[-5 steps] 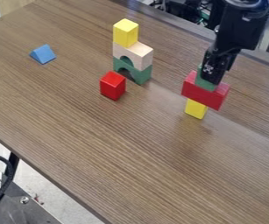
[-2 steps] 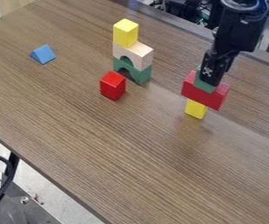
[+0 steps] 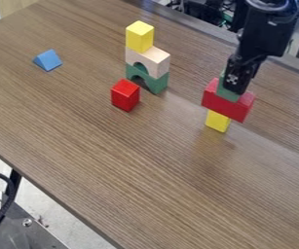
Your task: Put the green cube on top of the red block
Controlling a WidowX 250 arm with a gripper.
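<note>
The black gripper hangs down at the upper right, its tip right at the green cube and covering part of it. That cube is on the top face of the long red block, near its middle. The red block lies across a yellow block standing on the table. Whether the fingers are pressed on the cube or parted from it cannot be told from this angle.
Left of the gripper stands a stack with a green arch, a plain wooden arch and a yellow block. A red cuboid stands in front of it. A blue triangular block lies at the upper left of the table.
The gripper has shifted very slightly at the green cube, and its upper part sits a little further left than at first. The blocks have not visibly moved.
</note>
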